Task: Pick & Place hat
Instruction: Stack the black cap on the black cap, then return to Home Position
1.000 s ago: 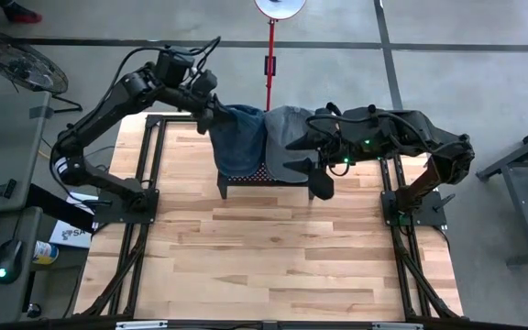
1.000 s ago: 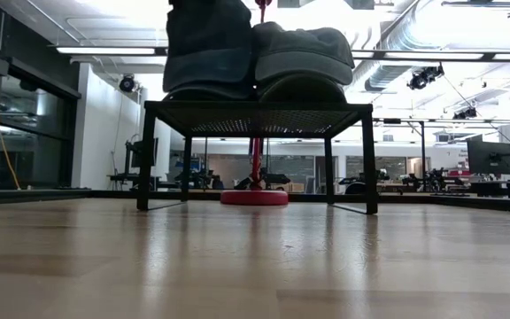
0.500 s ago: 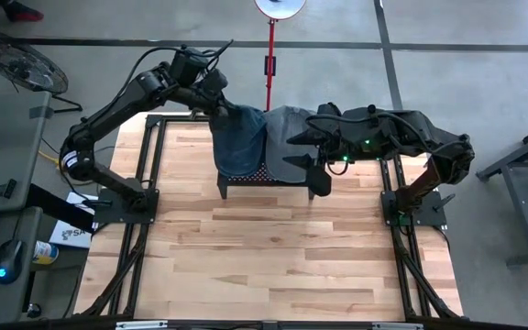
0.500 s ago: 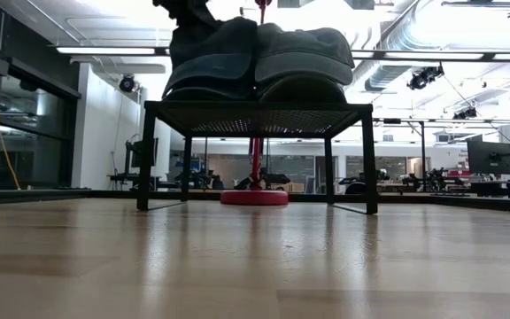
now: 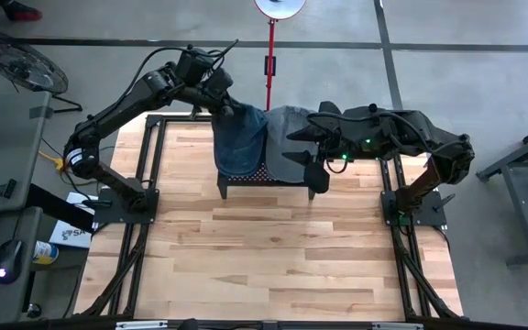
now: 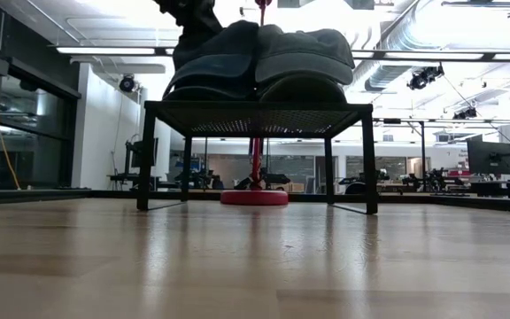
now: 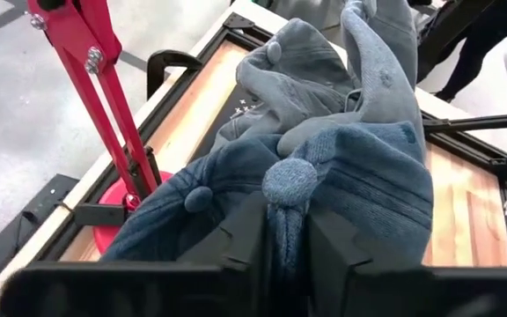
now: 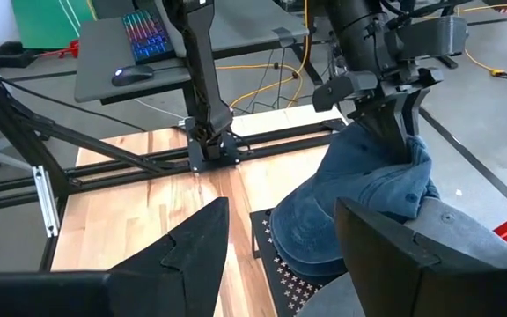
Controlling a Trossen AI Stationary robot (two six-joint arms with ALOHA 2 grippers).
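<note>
A small black metal stand with a perforated top (image 5: 269,179) sits at the far middle of the pale wooden tabletop (image 5: 264,257). Two caps lie on it side by side, touching: a blue denim cap (image 5: 238,139) on the left half and a grey cap (image 5: 290,137) on the right half. The left gripper (image 5: 224,105) is at the denim cap's far left edge, its fingers (image 7: 240,233) on either side of a fold of the fabric. The right gripper (image 5: 308,156) hangs over the grey cap's right side. On the tabletop at its far edge, beyond the caps, stands a red pole on a round red base (image 6: 255,197).
</note>
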